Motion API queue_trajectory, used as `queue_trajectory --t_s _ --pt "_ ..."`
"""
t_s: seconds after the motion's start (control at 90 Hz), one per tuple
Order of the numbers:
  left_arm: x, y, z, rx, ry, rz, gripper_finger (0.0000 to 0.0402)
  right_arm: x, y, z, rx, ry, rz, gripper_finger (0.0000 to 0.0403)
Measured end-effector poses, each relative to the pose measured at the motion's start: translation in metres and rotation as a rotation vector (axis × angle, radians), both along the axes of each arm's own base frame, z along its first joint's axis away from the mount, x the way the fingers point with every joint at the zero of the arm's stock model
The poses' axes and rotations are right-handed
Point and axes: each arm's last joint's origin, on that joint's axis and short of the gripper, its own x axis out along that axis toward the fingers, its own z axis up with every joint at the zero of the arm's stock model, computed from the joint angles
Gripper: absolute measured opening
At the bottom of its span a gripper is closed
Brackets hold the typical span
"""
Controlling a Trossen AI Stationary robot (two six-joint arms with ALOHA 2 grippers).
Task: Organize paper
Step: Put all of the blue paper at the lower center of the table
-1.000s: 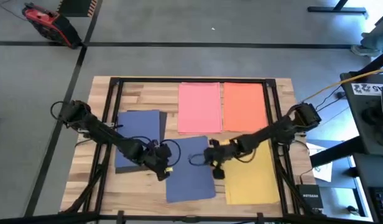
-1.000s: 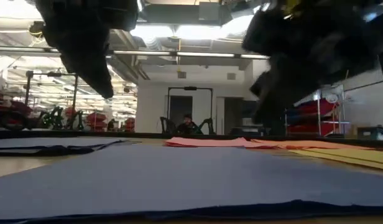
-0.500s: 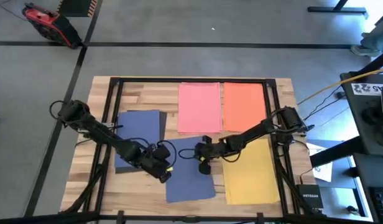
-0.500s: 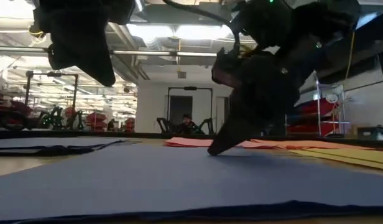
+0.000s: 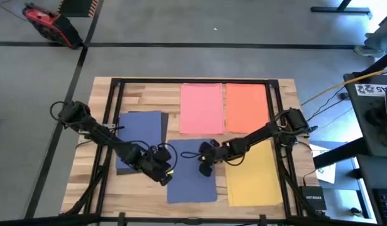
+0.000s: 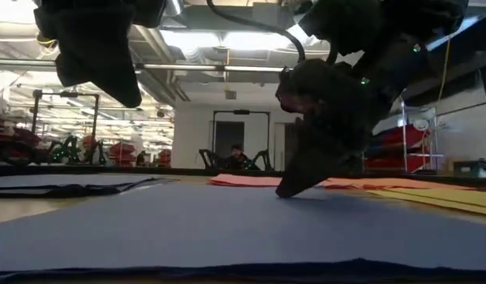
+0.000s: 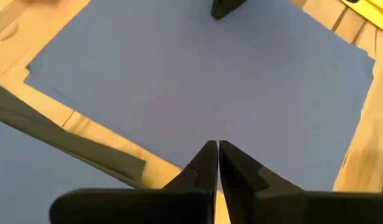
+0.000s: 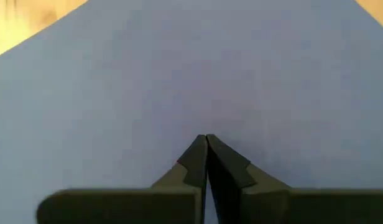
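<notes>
A blue sheet of paper (image 5: 190,179) lies flat on the wooden table (image 5: 149,94), near the front middle. My right gripper (image 5: 204,168) is shut, with its tips down on this sheet. My left gripper (image 5: 166,176) is shut too and hangs a little above the sheet's left edge (image 7: 117,146), touching nothing. A second blue sheet (image 5: 140,129) lies at the left on a black one (image 5: 125,168). Pink (image 5: 201,108) and orange-red (image 5: 247,107) sheets lie at the far side, and a yellow one (image 5: 253,179) at the near right. My right gripper presses its shut fingertips (image 6: 286,189) down on the blue sheet's top face (image 8: 206,121), about the middle of the sheet. The fingers slant down from the table's right side. The sheet stays flat on the table.
A black frame (image 5: 115,107) runs around the table top. A red device (image 5: 46,22) sits on the floor beyond the far left corner. White printed papers (image 5: 322,166) and a rack stand off the table's right edge. A person (image 6: 238,156) sits far off in the room.
My right gripper has swung toward the table's left edge and come down, from above the blue sheet's right edge until its shut tips rest on the sheet's middle.
</notes>
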Motion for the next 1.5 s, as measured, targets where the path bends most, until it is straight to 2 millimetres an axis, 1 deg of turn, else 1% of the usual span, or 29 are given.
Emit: queue_trajectory --t_s 0.367,0.611,0.767,0.967,1.089,1.344,1.5 --pt "0.0 0.0 0.0 0.008 0.001 -0.012 0.0 -0.007 0.014 0.003 0.045 0.02 0.04 0.0" --pt "0.0 0.0 0.0 0.029 0.006 -0.039 0.0 -0.007 0.014 0.005 0.056 0.015 0.016 0.0" --pt "-0.002 0.001 -0.001 0.043 0.031 -0.039 0.0 -0.007 0.014 0.005 0.075 0.019 -0.031 0.0" --pt "-0.002 0.001 -0.002 0.057 0.036 -0.059 0.0 -0.008 0.013 0.005 0.057 0.021 -0.046 0.0" --pt "-0.002 0.001 -0.001 0.068 0.038 -0.076 0.0 -0.006 0.013 0.007 0.057 0.021 -0.044 0.0" --pt "-0.002 0.001 -0.001 0.063 0.04 -0.085 0.0 0.004 0.018 0.018 0.057 0.017 0.003 0.0" --pt "-0.004 -0.004 -0.001 0.058 0.03 -0.1 0.0 0.007 0.019 0.022 0.033 0.02 0.032 0.0"
